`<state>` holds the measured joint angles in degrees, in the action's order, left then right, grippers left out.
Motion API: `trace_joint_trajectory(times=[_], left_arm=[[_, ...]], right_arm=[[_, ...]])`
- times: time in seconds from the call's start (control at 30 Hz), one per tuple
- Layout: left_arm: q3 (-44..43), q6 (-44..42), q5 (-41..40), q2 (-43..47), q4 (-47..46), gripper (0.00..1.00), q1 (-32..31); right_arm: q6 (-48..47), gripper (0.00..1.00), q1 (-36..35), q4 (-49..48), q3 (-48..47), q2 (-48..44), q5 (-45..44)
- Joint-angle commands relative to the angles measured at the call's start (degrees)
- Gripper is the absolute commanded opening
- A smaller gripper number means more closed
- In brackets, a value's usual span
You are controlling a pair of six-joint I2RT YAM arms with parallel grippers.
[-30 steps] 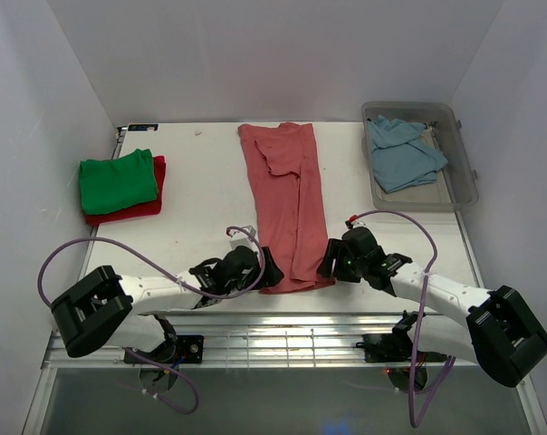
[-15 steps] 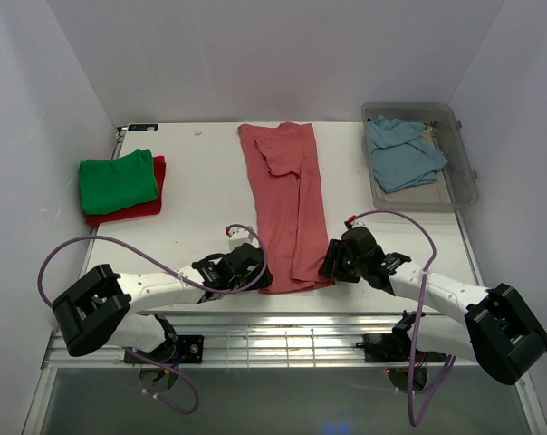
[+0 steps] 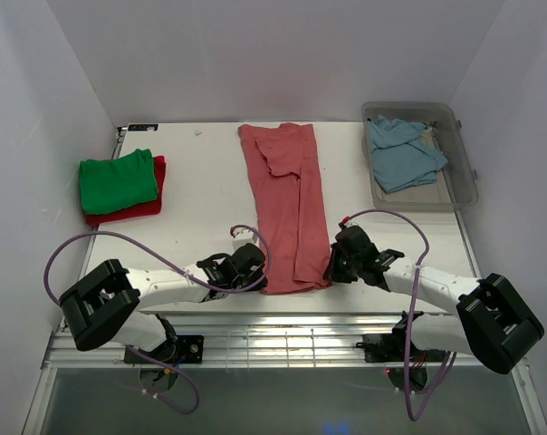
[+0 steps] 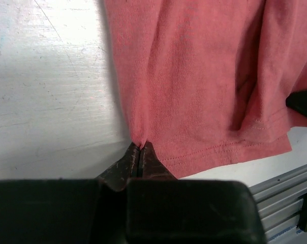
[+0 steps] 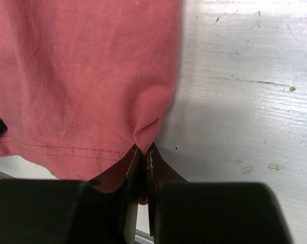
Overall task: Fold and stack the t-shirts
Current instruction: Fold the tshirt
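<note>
Salmon-pink t-shirt (image 3: 287,204) lies mid-tabletop (image 3: 201,195), folded lengthwise into a long strip running far to near. A sleeve flap shows on top near the far end, and the hem lies at the near edge.

Left claw (image 3: 256,277) is low at the hem's near-left corner. In the left wrist view the left claw (image 4: 140,148) has its tips pressed together, pinching the salmon-pink t-shirt (image 4: 204,76) at its left fold edge just above the stitched hem, and the cloth puckers into the tips.

Right claw (image 3: 332,268) is at the near-right corner. In the right wrist view the right claw (image 5: 142,151) is closed tight on a small tuck of the salmon-pink t-shirt (image 5: 82,71) at its right edge, with the double stitch line of the hem just left of the pinch. Both claws sit down at tabletop level.

Green t-shirt (image 3: 118,179) is folded at far left and stacked on a folded red t-shirt (image 3: 133,211). The red one peeks out along the near and right sides.

Light blue t-shirt (image 3: 402,152) lies crumpled inside the clear plastic bin (image 3: 466,181) at far right.

A small dark tag-like item (image 3: 139,127) sits at the far-left tabletop corner, and any print on it is too small to read. A purple cable (image 3: 74,249) loops off each arm. The tabletop is white, scuffed and scratched in the wrist views.
</note>
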<state>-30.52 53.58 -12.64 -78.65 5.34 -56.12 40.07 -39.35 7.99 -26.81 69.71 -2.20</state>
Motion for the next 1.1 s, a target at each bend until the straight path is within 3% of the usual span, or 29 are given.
trace_joint_trajectory(times=[0.0,0.37,0.57,0.77,1.07], left_arm=[[1.69,-1.2,1.48,-1.16,7.48,0.0,-1.18],[3.28,1.61,4.64,10.79,15.48,0.0,-4.79],[-4.97,0.56,-1.23,14.67,21.28,0.0,-5.41],[-13.5,-3.39,-6.51,8.36,19.1,0.0,-4.27],[-13.68,-11.73,-4.15,3.25,9.96,0.0,7.5]], right_arm=[[-0.26,0.08,-1.43,7.65,0.87,-1.32,-0.62],[8.17,0.08,-12.58,16.0,4.14,-10.47,-0.26],[8.19,0.08,-14.35,21.1,-5.59,-12.23,-5.52],[5.02,0.08,-14.26,21.8,-16.33,-2.58,-12.55],[0.54,0.08,-10.75,21.72,-28.03,11.57,-19.16]])
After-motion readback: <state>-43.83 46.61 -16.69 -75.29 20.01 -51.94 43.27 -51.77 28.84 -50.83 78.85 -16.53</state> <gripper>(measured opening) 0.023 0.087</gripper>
